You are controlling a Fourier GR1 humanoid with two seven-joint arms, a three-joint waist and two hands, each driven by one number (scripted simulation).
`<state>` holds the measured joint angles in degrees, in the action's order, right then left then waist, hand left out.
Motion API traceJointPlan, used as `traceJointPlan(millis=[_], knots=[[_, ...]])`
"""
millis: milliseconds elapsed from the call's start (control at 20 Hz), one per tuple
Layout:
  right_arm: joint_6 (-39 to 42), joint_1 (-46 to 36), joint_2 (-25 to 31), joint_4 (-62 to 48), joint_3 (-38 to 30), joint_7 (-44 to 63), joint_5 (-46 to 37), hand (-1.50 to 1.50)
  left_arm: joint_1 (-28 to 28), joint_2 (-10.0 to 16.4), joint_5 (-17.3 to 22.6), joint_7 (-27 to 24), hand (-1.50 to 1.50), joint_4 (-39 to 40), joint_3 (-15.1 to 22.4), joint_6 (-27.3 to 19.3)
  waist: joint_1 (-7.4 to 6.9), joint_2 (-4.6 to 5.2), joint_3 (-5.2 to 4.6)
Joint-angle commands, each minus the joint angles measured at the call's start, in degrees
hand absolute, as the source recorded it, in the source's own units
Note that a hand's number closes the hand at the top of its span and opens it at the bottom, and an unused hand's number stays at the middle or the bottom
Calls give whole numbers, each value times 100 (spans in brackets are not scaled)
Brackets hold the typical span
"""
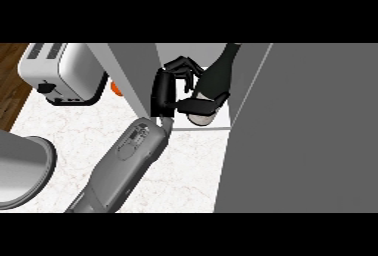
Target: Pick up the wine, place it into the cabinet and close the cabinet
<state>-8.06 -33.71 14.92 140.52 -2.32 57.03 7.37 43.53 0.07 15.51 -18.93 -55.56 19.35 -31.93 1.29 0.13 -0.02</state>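
1 arm in view: grey forearm enters from the lower edge left of centre and runs up and right to the left hand. Left hand clamped on the wine bottle: fingers curled round its far side, thumb wrapped across the lower body near the base. Bottle dark and tilted, neck pointing up and slightly right, pale label round the lower body facing the viewer. It sits in the opening of the cabinet, just right of the cabinet's left wall and left of the wide grey panel that fills the right side of the view. Cannot tell whether the base touches the cabinet floor. White marbled counter below. Toaster at upper left, outside the cabinet wall; a small orange object shows between toaster and wall, mostly hidden. Grey round vessel at the left edge, cut off. Right hand does not show.
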Motion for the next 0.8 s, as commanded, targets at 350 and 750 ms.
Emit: traceJointPlan(millis=[350, 750], knots=[[161, 124, -55, 88, -222, -91, 565, -150, -6, -7, 482, -961, 150, 1333, 376, -2, -17, 5, 2], [-9, -171, -127, 128, 178, 216, 261, -150, 165, -7, 1048, -1797, 150, 2178, 587, -288, 96, 27, -5]])
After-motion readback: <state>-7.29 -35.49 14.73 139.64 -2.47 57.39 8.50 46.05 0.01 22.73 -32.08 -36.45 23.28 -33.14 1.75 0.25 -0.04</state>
